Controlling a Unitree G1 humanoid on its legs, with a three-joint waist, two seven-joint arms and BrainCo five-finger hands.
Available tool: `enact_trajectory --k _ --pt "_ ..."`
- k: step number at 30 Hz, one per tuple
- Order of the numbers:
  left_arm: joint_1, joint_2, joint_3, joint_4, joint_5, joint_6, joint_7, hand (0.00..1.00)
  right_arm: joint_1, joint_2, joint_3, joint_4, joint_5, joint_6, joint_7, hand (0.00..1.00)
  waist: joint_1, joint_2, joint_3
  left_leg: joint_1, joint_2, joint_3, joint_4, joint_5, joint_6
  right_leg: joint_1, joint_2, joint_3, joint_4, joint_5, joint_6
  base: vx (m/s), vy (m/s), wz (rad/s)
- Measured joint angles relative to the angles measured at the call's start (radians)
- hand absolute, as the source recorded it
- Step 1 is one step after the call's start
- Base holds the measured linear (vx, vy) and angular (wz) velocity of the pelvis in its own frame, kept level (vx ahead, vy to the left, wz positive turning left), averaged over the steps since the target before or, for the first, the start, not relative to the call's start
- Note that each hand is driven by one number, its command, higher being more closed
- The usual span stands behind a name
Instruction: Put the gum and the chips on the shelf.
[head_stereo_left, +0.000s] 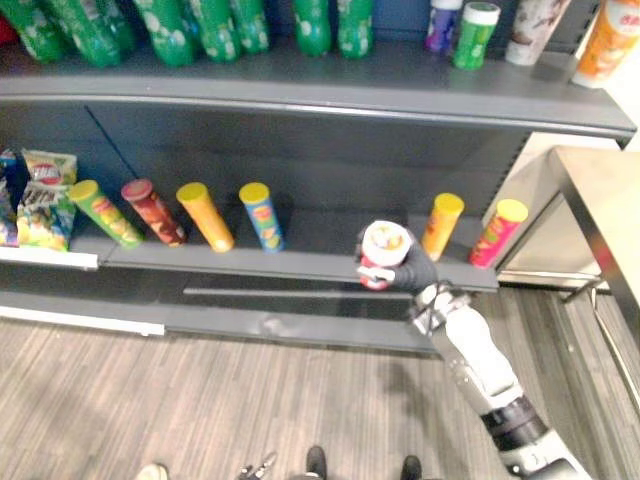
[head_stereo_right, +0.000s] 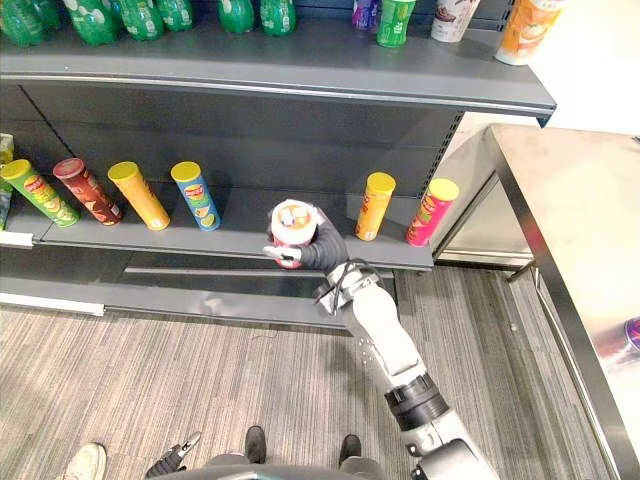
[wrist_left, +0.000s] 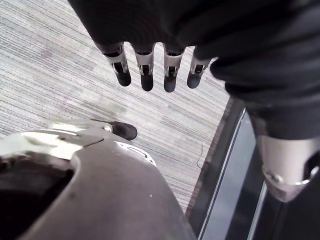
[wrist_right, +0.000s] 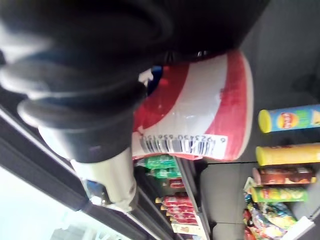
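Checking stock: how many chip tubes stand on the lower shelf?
6. Left row: green tube, maroon tube, orange tube, blue tube. Right pair: yellow-orange tube, pink tube. Others may be hidden beyond the left edge.

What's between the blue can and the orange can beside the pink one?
The right hand, gripping a red-and-white can at the front edge of the shelf. Nothing else stands there. Both eye views show it.

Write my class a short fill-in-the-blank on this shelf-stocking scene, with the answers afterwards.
The right robot hand grips a canister banded red and ____.
The left robot hand hangs above the ____.
The chip can nearest the canister's left side has a ____ body.
Answers: white, floor, blue.
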Motion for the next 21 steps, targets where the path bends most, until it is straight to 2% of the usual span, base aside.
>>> enact_trajectory --k 3,7,13,21 --pt "0.001 0.001 0.001 0.003 -0.001 0.002 0.002 0.00 -0.086 -0.006 -0.013 0.003 0.003 0.000 -0.022 1.00 0.000 -0.002 -0.008 0.001 0.006 0.001 0.000 0.003 0.004 0.000 0.007 0.003 -0.001 0.004 -0.007 0.00 -0.012 -0.02" --pt "0.001 0.002 0.002 0.002 -0.004 0.013 0.007 0.00 -0.251 -0.036 -0.111 0.080 0.002 -0.002 -0.082 1.00 0.002 -0.003 -0.009 0.000 0.019 0.000 0.000 0.011 0.003 0.000 0.020 0.003 -0.002 0.011 -0.016 -0.04 -0.021 0.00" --pt "0.002 0.002 0.002 0.002 -0.010 0.017 0.007 0.00 -0.332 -0.092 -0.209 0.175 0.002 -0.002 -0.162 1.00 0.012 -0.005 -0.010 -0.006 0.031 0.000 -0.001 0.019 0.001 -0.001 0.033 0.003 -0.018 0.022 -0.027 -0.02 -0.015 -0.01" --pt "0.002 0.003 0.002 0.002 -0.011 0.021 0.006 0.00 -0.333 -0.101 -0.223 0.200 0.005 0.007 -0.162 1.00 0.012 -0.007 -0.011 -0.012 0.040 0.000 -0.001 0.023 -0.004 -0.002 0.044 0.001 -0.029 0.032 -0.032 0.00 0.000 0.00"
